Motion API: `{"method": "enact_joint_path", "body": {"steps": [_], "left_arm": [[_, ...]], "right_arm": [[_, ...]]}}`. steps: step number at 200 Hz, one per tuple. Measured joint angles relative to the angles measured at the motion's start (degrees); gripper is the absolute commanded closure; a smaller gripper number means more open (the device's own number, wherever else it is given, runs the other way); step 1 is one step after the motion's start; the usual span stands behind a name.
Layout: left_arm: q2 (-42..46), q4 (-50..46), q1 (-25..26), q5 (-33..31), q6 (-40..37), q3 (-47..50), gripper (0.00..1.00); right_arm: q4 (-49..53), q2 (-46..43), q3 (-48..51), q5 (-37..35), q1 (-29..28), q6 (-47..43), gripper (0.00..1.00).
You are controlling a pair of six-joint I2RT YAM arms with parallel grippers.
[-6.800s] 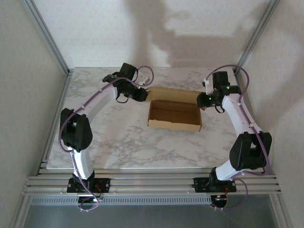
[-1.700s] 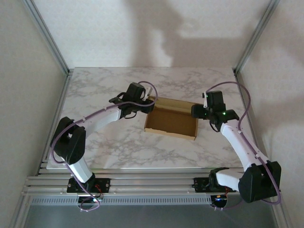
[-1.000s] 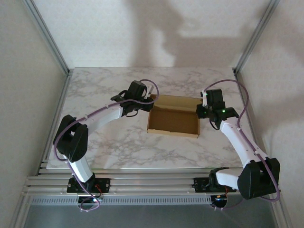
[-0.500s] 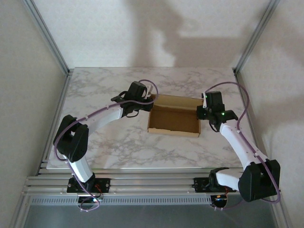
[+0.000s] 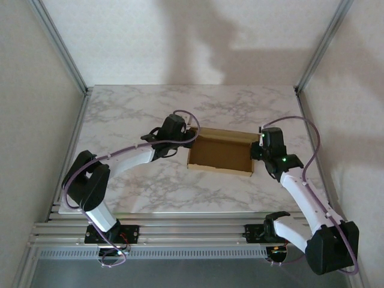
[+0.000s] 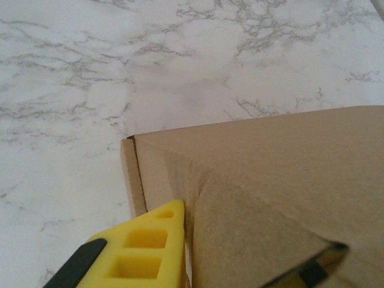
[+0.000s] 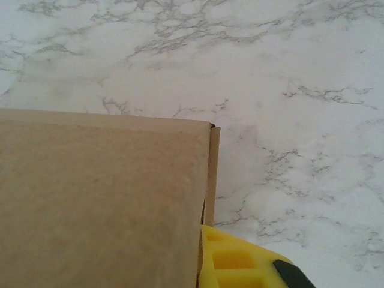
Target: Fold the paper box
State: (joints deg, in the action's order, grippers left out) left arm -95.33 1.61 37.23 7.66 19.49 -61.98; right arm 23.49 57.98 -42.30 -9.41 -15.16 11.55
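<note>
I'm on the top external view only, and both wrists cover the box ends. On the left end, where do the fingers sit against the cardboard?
Observer: The left wrist view shows the left yellow finger outside the paper box, just beside its corner. The other fingertip peeks out from under the panel's edge, so the cardboard runs between them.
Operator: Is that panel still flat?
Observer: No, a soft crease bends across it just above the finger.
Operator: And the right end?
Observer: The right wrist view shows the right yellow finger just outside the box's corner. The panel there looks smooth, and cardboard hides the other finger.
</note>
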Motion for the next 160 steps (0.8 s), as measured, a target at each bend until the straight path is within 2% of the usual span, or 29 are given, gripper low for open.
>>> {"method": "enact_joint_path", "body": {"steps": [45,79,128,160], "left_arm": [[0.81,3.91,1.11,-1.33,2.93,3.19,0.85],[1.79,6.01,2.16,-1.73,3.48,7.39,0.79],[3.76,6.34,2.6,-1.79,4.39,12.31,0.61],[7.32,4.72,2.6,-2.19,4.11,12.35,0.42]], "right_arm": [[-2.25,-2.49,3.37,0.42,-0.11,2.25,0.91],[-3.98,-4.68,6.58,0.81,-0.15,3.32,0.91],[-4.92,-6.36,9.14,1.73,-0.15,3.32,0.91],[-5.95,-6.36,9.6,2.1,-0.15,3.32,0.91]]}}
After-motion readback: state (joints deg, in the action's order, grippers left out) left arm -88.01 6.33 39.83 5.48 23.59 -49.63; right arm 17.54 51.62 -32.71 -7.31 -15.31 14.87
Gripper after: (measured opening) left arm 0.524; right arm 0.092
